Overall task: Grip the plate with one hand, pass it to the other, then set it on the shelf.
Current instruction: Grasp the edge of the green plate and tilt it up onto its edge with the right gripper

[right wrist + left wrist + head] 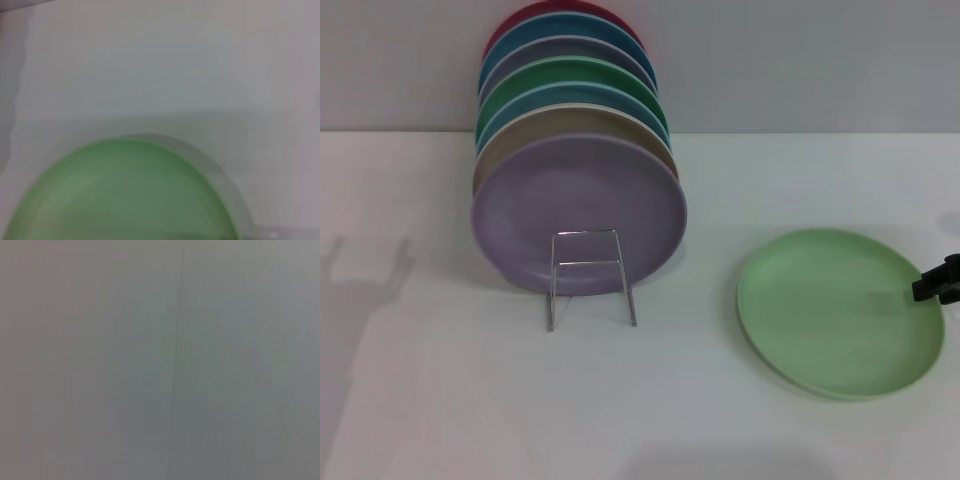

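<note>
Whether the right gripper's (942,280) jaws are apart or together cannot be told; only a black tip shows at the head view's right edge, over the rim of the plate (840,312). That 1 pale mint-green plate lies flat on the white table (440,400), well apart from the shelf (588,275). On the wire shelf stand 7 plates on edge, the lilac plate (580,205) foremost behind the upright loop. Behind it come 1 tan, 2 blue, 1 darker green, 1 greyish and 1 red. From the right wrist view, the mint plate (125,195) fills the lower part. No left gripper shows in any view.
</note>
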